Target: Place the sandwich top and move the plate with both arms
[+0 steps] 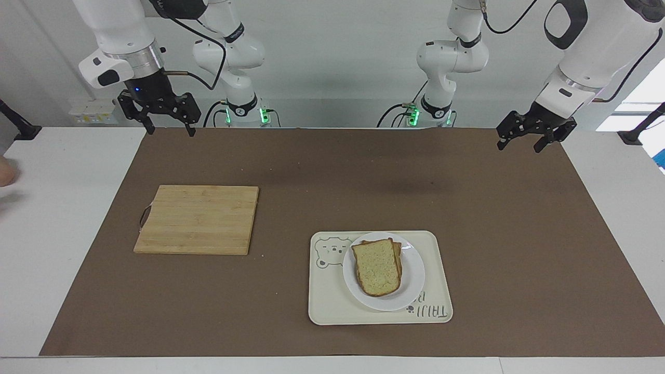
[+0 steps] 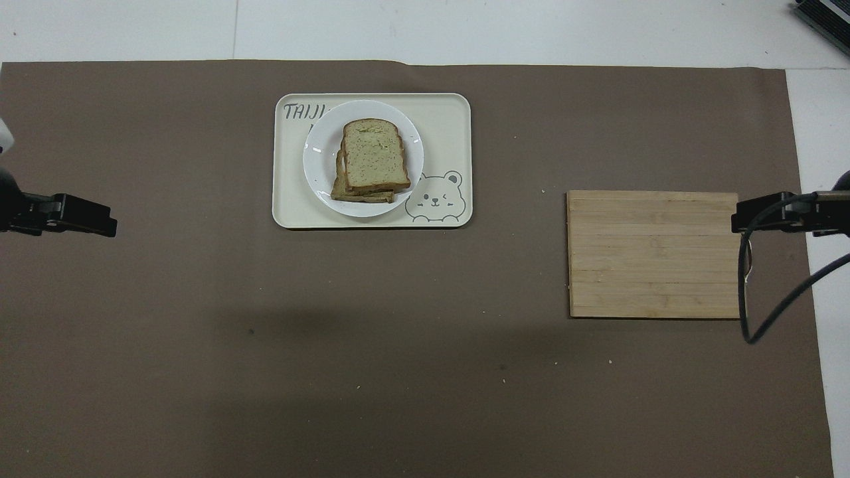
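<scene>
The sandwich top [image 1: 378, 267] [image 2: 374, 154], a pale speckled slice with a brown crust, lies on top of a stack of bread on the round white plate [image 1: 415, 272] [image 2: 319, 159]. The plate sits on a cream tray. My left gripper [image 1: 518, 145] [image 2: 93, 218] hangs open and empty over the mat's corner at the left arm's end, well apart from the tray. My right gripper [image 1: 172, 131] [image 2: 744, 221] waits open and empty, raised over the mat's edge at the right arm's end, beside the cutting board.
The cream tray [image 1: 327, 304] [image 2: 451, 113] with a bear drawing lies on the brown mat, farther from the robots than the wooden cutting board [image 1: 200, 218] [image 2: 654, 252]. A person's hand [image 1: 5, 171] shows at the table's edge by the right arm's end.
</scene>
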{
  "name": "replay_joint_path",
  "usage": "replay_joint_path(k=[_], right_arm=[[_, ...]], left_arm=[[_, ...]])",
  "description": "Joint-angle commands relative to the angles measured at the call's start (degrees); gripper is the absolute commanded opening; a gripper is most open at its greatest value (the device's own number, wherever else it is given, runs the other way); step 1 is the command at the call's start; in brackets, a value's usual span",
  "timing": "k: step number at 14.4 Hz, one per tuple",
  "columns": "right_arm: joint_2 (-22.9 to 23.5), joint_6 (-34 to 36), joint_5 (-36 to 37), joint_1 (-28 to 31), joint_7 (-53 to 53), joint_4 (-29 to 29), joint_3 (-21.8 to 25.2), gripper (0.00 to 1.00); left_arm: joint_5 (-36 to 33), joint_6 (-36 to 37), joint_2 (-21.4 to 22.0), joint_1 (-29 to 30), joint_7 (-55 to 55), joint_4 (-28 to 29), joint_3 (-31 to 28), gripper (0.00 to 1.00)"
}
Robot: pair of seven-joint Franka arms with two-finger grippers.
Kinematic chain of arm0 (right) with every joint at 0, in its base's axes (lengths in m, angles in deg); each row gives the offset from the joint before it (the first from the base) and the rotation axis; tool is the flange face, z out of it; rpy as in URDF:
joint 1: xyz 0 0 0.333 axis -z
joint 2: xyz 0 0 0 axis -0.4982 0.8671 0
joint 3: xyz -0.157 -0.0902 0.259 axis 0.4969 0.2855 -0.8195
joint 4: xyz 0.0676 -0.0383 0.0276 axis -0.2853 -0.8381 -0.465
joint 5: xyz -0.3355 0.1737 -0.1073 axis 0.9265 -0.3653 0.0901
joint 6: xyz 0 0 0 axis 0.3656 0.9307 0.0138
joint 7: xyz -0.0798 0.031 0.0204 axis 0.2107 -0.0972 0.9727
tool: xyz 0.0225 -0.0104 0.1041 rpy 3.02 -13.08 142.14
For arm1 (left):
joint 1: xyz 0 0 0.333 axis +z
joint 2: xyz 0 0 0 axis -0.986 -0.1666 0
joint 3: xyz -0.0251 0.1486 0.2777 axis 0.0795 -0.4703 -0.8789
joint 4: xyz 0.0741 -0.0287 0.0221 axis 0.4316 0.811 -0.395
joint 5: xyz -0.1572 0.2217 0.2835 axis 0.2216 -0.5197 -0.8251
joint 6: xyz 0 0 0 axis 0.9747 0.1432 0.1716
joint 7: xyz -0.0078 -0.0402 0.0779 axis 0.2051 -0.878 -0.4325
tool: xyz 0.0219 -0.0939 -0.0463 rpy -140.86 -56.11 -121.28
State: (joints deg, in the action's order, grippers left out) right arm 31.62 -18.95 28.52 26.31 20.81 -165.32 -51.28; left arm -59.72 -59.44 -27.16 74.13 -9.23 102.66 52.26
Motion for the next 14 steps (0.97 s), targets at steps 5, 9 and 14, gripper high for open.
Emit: replay_joint_path(k=[5,9,14], right_arm=[[0.6,0.8,-0.5,0.6,-1.6,1.1,-0.1,1.0],[0.6,0.8,-0.5,0.6,-1.5,1.1,-0.1,1.0],[0.6,0.8,-0.5,0.6,-1.5,1.1,-0.1,1.0]], left_arm=[[-0.6,3.4,-3.7,-0.8,-2.7,-6.6,0.6,1.0],[-0.6,2.8,-3.6,-0.8,-2.6,-6.4,0.6,1.0],[-0.7,2.7,-3.4,-0.8,-2.6,-6.0,0.6,1.0]])
